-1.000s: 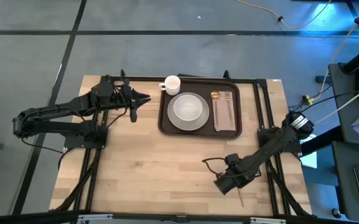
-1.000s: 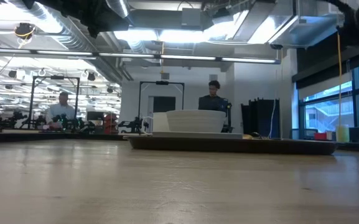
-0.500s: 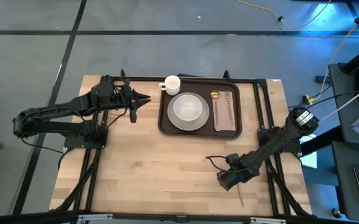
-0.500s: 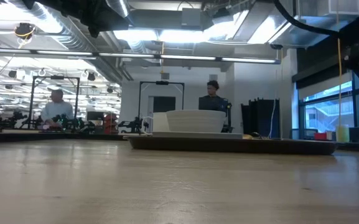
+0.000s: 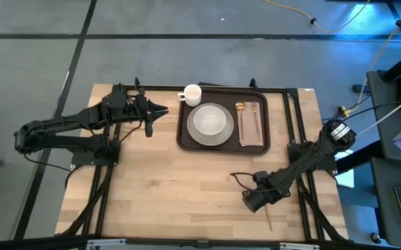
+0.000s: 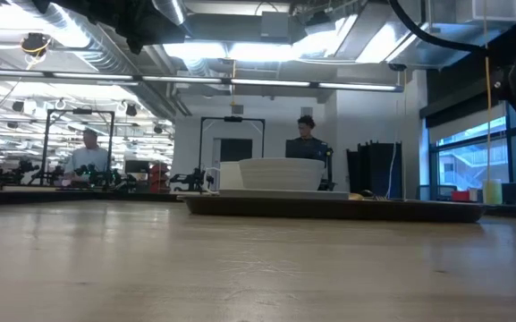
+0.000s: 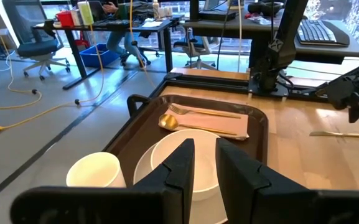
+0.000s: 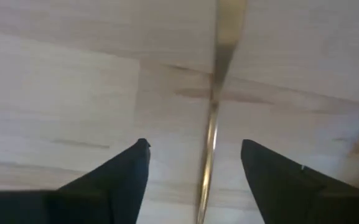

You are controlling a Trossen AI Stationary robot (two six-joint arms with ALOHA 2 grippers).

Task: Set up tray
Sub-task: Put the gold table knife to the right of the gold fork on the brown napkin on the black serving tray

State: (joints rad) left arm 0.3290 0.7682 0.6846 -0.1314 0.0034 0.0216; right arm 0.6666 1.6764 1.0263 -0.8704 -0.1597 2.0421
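**Tray loaded at the far edge, a utensil left near the front edge**

The large dark brown rectangular tray (image 5: 222,119) with rounded corners and a raised rim lies on the light wooden table (image 5: 165,180), against its far edge and a little right of the middle. On the tray's left part sits a round white plate (image 5: 210,122). On its right part lies a pinkish-tan rectangular napkin (image 5: 253,126), with a gold spoon (image 5: 241,119) and a gold fork (image 5: 254,118) lying lengthwise on it. A white cup (image 5: 191,94) stands at the tray's far left corner, touching or overlapping the rim; which, cannot be told.

The left gripper (image 5: 157,111) hangs just beside the tray's left edge, near the cup, with its fingers (image 7: 180,165) close together and only a thin gap between them, holding nothing. Its wrist view looks across the cup, plate and napkin.

The right gripper (image 5: 244,203) is low over the table near the front edge, right of the middle and well apart from the tray. Its fingers (image 8: 123,168) are spread wide, and a slim metallic utensil (image 8: 213,118) lies on the wood between them, untouched; its kind cannot be told. In the high view its end shows just in front of the gripper.

The low view shows two people at benches beyond the table.
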